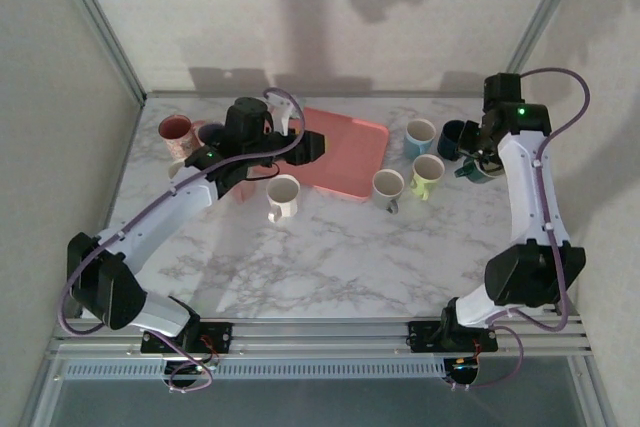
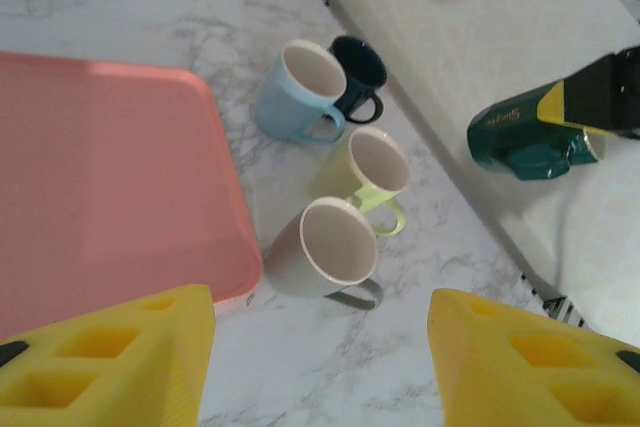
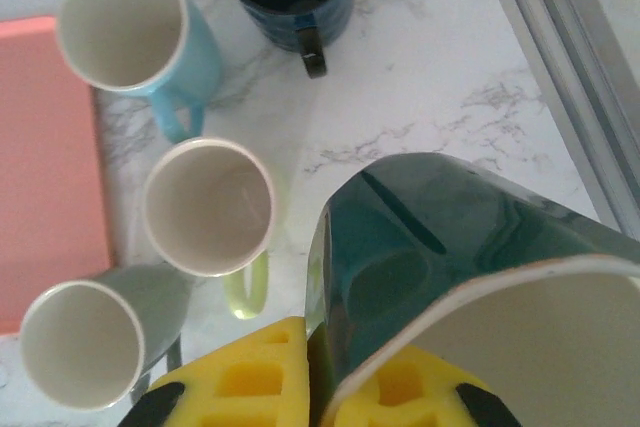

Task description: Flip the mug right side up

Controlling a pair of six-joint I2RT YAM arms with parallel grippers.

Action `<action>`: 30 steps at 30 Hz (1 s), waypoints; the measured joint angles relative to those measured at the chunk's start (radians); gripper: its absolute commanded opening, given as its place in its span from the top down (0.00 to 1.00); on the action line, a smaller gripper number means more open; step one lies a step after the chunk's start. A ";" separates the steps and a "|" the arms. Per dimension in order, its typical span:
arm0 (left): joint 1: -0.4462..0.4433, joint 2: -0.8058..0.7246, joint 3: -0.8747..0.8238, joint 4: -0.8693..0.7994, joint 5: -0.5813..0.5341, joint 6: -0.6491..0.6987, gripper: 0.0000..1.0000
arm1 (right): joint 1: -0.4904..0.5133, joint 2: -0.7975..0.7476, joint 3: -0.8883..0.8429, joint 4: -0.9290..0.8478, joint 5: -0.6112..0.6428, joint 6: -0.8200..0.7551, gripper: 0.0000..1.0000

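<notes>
One dark-green mug [image 3: 430, 237], rim clamped in right pincer [image 3: 320, 387], hangs tilted above the counter [image 3: 430, 97] at far right; left pincer [image 2: 320, 357] gapes, nothing in it; turn looks underway, so next: level it & set down mouth-up.

A short word in gold script is showing on the outer wall of the dark green mug [image 2: 520, 142], just beyond the fingertips of the right gripper [image 2: 588, 123] that is clamping the mug's rim. In the left wrist view it is running at a slant and looking like "Simple", but the letters are too small to be sure.
</notes>
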 measured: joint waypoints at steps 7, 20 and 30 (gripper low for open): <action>-0.008 0.038 0.002 -0.057 0.007 0.039 0.41 | -0.081 0.093 0.000 0.019 -0.050 0.000 1.00; -0.008 0.082 0.038 -0.083 0.006 0.060 0.41 | -0.102 0.215 -0.003 0.109 -0.093 0.010 1.00; -0.008 0.091 0.038 -0.083 0.006 0.060 0.41 | -0.102 0.283 -0.034 0.170 -0.094 0.030 0.96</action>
